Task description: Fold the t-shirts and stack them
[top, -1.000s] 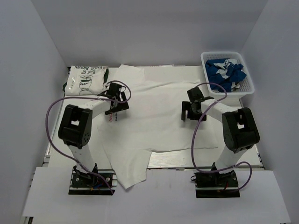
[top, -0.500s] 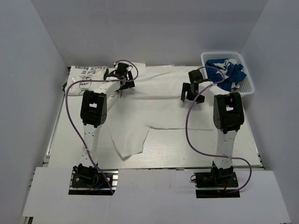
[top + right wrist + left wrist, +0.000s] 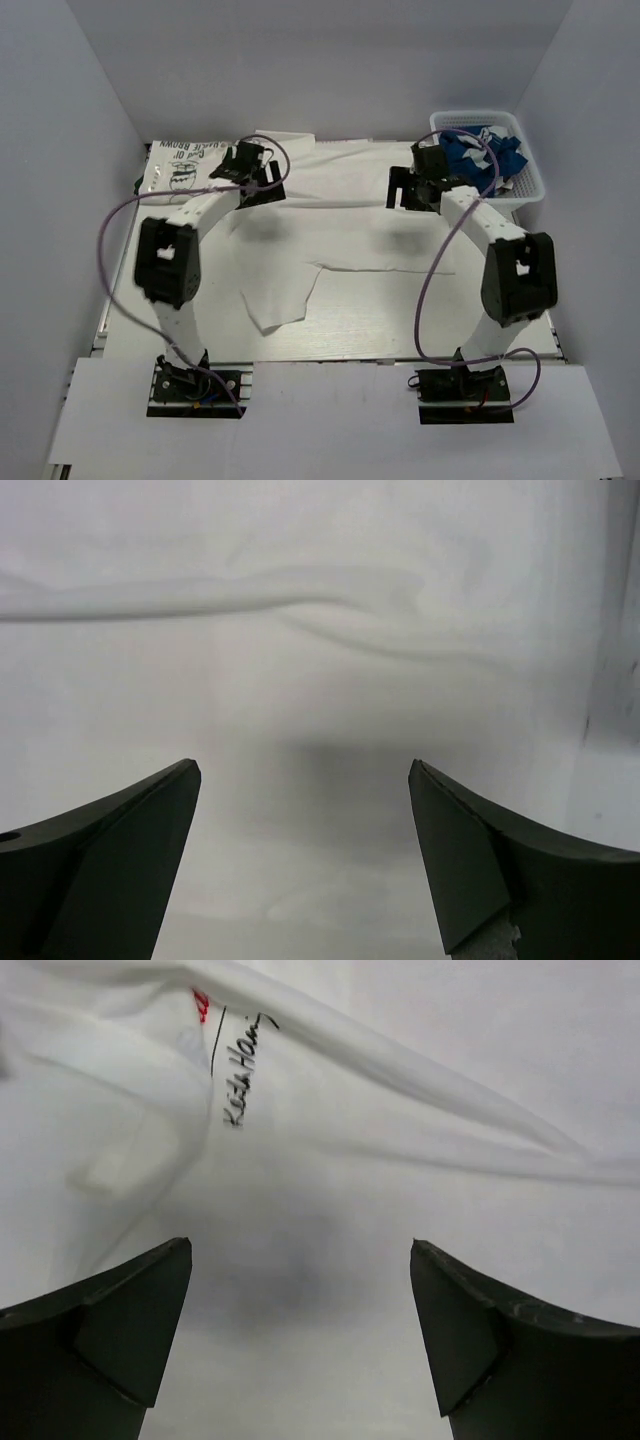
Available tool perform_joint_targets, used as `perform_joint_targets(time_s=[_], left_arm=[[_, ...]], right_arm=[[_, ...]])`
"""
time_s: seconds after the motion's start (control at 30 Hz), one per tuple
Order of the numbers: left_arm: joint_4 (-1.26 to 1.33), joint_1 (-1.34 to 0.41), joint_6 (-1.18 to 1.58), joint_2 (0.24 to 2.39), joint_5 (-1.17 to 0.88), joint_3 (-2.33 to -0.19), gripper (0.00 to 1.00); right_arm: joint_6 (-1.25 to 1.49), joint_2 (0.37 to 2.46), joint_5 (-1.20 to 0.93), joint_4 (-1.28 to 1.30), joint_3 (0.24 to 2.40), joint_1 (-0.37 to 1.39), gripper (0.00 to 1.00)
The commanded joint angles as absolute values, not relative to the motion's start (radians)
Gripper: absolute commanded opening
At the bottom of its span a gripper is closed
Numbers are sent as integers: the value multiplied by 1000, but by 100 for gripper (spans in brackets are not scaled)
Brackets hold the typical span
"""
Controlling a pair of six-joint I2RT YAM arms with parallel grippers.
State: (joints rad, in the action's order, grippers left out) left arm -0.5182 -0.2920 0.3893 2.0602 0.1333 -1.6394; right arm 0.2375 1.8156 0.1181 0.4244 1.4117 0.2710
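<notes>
A large white t-shirt [image 3: 350,225] with a red graphic lies spread across the table, one flap [image 3: 280,300] reaching toward the near side. In the left wrist view its cloth [image 3: 420,1210] shows a red mark and black handwriting [image 3: 238,1070]. My left gripper [image 3: 262,185] [image 3: 300,1247] hovers open over the shirt's far left part, with nothing between its fingers. My right gripper [image 3: 410,198] [image 3: 303,767] hovers open over the far right part of the cloth [image 3: 300,680]. A folded white t-shirt with green print [image 3: 185,165] lies at the far left. A blue t-shirt [image 3: 480,155] sits crumpled in the basket.
The white mesh basket [image 3: 530,195] stands at the far right corner, just right of my right gripper. Grey walls close in the table on the left, right and far sides. The arm bases are bolted at the near edge.
Both arms have moved a little farther back and up over the shirt. The white shirt no longer hangs over the near edge; it lies further back on the table. Both grippers stayed open.
</notes>
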Motion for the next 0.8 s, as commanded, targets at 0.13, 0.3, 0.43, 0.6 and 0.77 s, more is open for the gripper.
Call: perform_joint_targets(time_s=[0.13, 0.3, 0.43, 0.6, 0.77], left_arm=[[-425, -301, 646, 1306, -32, -952, 100], [-529, -310, 771, 1062, -97, -695, 100], [-552, -330, 841, 963, -216, -557, 100], [-552, -359, 881, 943, -305, -433, 94], [-591, -370, 891, 943, -264, -388, 79]], right_arm=[[376, 1445, 43, 235, 1037, 281, 90], [429, 1303, 37, 215, 902, 275, 90], [455, 1253, 107, 270, 870, 278, 90], [508, 1189, 132, 261, 801, 272, 90], [531, 1124, 175, 262, 721, 268, 90]])
